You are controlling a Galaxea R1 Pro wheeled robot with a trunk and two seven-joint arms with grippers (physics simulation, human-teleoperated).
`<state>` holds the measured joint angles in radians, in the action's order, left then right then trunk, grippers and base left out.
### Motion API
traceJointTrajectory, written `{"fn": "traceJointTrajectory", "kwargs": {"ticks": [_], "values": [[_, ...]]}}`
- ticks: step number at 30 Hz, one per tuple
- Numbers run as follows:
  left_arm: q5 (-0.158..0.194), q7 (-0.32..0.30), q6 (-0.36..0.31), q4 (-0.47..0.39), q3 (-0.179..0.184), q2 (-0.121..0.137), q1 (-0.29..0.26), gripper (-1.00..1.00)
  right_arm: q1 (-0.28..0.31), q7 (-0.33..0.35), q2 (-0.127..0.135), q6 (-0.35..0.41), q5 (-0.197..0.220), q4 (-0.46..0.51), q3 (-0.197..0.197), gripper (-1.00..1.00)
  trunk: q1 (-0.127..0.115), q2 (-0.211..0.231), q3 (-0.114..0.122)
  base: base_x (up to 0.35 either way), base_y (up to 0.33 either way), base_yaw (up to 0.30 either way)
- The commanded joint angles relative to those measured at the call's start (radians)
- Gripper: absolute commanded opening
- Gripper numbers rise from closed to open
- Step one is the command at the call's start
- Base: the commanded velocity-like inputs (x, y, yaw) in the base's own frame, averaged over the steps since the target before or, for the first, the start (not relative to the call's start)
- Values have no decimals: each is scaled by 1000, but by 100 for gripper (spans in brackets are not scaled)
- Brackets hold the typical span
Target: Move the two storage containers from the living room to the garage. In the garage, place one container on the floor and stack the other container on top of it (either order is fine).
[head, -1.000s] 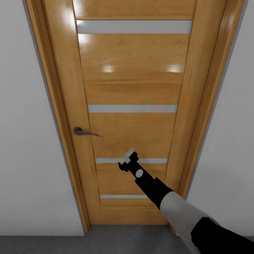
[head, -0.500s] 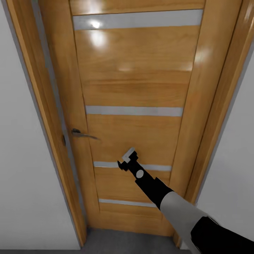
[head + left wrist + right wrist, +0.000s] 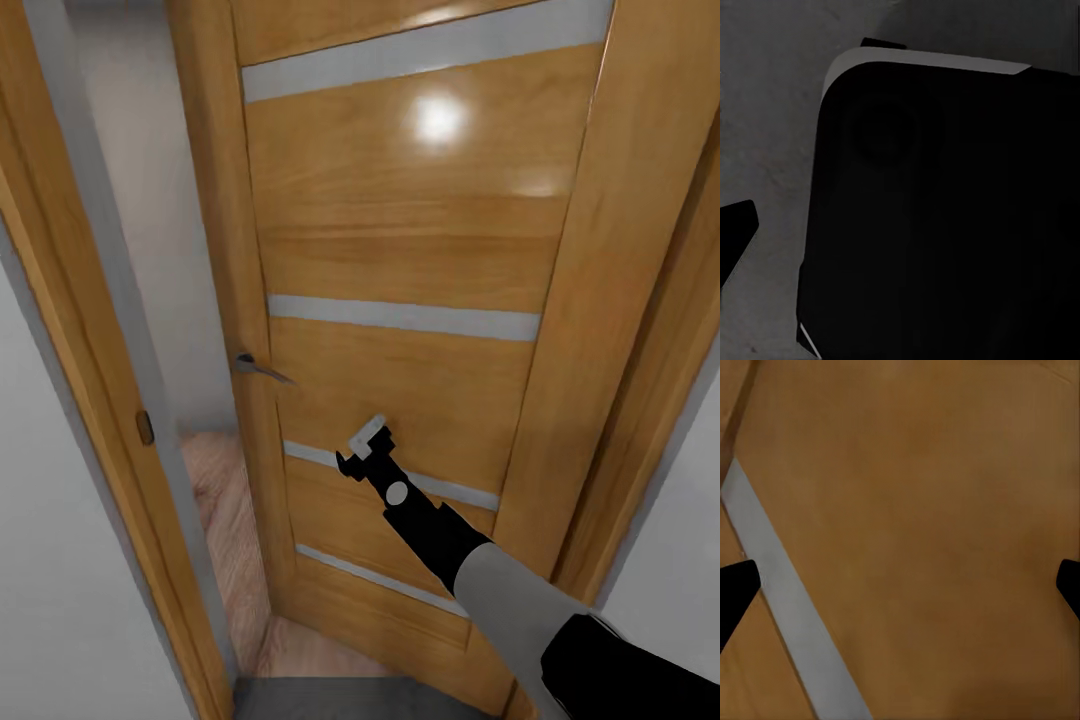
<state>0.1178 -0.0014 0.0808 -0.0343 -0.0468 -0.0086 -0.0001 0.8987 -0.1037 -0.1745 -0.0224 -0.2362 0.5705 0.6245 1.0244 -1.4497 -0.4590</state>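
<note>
The two storage containers are out of view. My right gripper (image 3: 365,445) is stretched forward against the lower panel of a wooden door (image 3: 400,250), near one of its grey stripes (image 3: 400,318). In the right wrist view the right gripper (image 3: 900,585) is open, its dark fingertips (image 3: 735,589) wide apart right at the door's face, with nothing between them. The left gripper (image 3: 900,232) points down at the dark grey floor (image 3: 772,112) beside my black base (image 3: 945,210); one fingertip (image 3: 735,232) shows at the frame's edge.
The door stands ajar, swung away from me with its handle (image 3: 258,368) at the free edge. Through the gap lies light wood plank floor (image 3: 225,520). The door frame (image 3: 95,400) and pale grey walls (image 3: 50,600) flank the opening. Grey concrete floor (image 3: 330,700) lies below.
The door has swung open away from me, from shut to a hand-wide gap at the handle side that shows plank floor. My right gripper stays on its lower panel, and the view has moved closer.
</note>
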Motion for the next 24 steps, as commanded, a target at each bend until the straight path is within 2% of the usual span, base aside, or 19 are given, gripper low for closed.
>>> {"fn": "traceJointTrajectory", "kwargs": {"ticks": [1,15,20,24], "values": [[6,0,2,0,-4,0,0,100,2,-11,0,-1,-10,-3,2,100,1,0,-1,300,0,0],[6,0,2,-1,-4,1,0,100,2,-13,0,-1,-11,-27,-6,100,1,0,-1,260,0,0],[6,0,2,-1,-4,1,0,100,2,-25,0,-19,-14,-27,-14,100,1,0,-1,54,0,0],[6,0,3,-1,-4,1,0,100,2,-72,0,-24,-20,-27,-12,100,1,0,-1,7,0,0]]}}
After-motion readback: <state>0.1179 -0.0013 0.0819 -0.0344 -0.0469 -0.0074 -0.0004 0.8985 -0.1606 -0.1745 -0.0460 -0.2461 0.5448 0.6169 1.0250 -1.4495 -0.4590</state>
